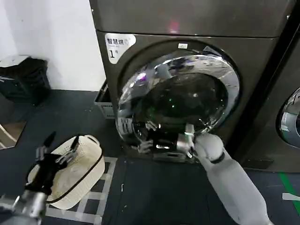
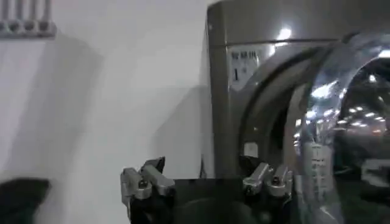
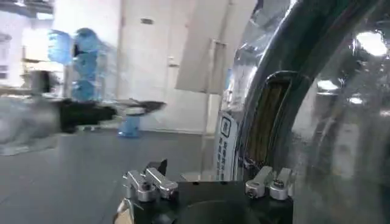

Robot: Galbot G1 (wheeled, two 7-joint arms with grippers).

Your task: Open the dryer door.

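Note:
The dark grey-brown dryer (image 1: 197, 18) carries a white "1" sticker (image 1: 117, 46) at its upper left. Its round dryer door (image 1: 178, 93), chrome-rimmed with dark glass, stands ajar, swung a little out from the front. My right gripper (image 1: 183, 139) is at the door's lower edge, open, with the chrome rim (image 3: 274, 79) close beside one finger (image 3: 263, 178). In the left wrist view the dryer (image 2: 256, 36) and the door (image 2: 347, 122) lie ahead of my left gripper (image 2: 206, 169). That gripper (image 1: 58, 152) hangs low at the left, open and holding nothing.
A white laundry basket (image 1: 77, 171) sits on the dark floor under my left gripper. A grey crate (image 1: 104, 101) stands against the dryer's left side. A neighbouring machine (image 1: 290, 117) is at the right. A black bag (image 1: 23, 77) lies by the white wall.

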